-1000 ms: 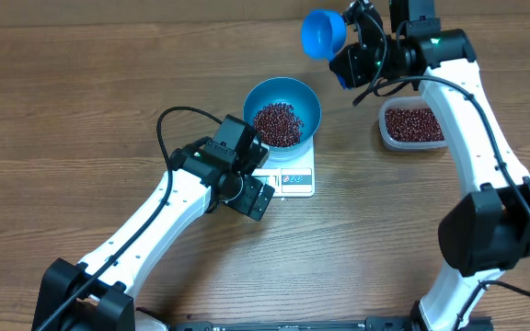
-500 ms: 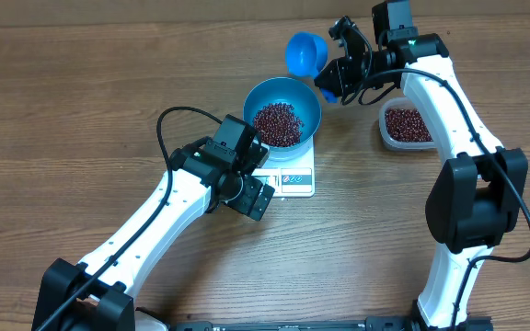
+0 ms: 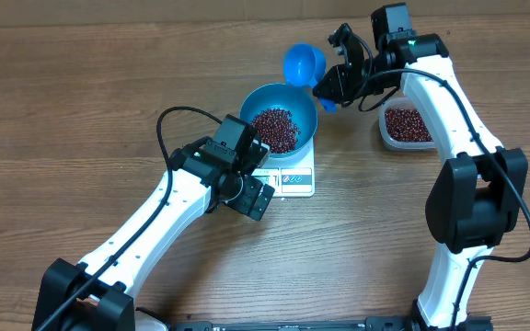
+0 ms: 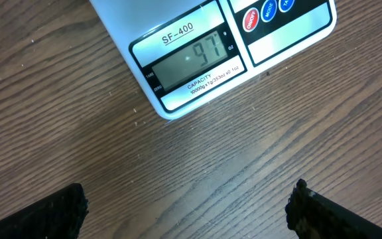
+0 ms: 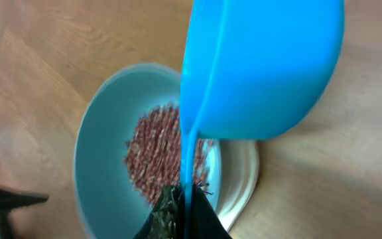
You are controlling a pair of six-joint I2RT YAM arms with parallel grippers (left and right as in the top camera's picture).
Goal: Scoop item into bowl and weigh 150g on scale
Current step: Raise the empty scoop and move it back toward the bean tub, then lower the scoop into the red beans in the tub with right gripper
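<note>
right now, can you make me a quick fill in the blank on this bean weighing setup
1. The scale reads ____.
2. The bowl of beans sits on top of the ____.
3. The right gripper holds the blue scoop by its ____.
4. The left gripper hangs ____ above the table, holding nothing.

Missing words: 97; scale; handle; open

2 white-shelled arms point(image 3: 145, 230) with black joints point(image 3: 478, 225), looping black cables point(image 3: 168, 124), and black grippers point(image 3: 256, 198).
</note>
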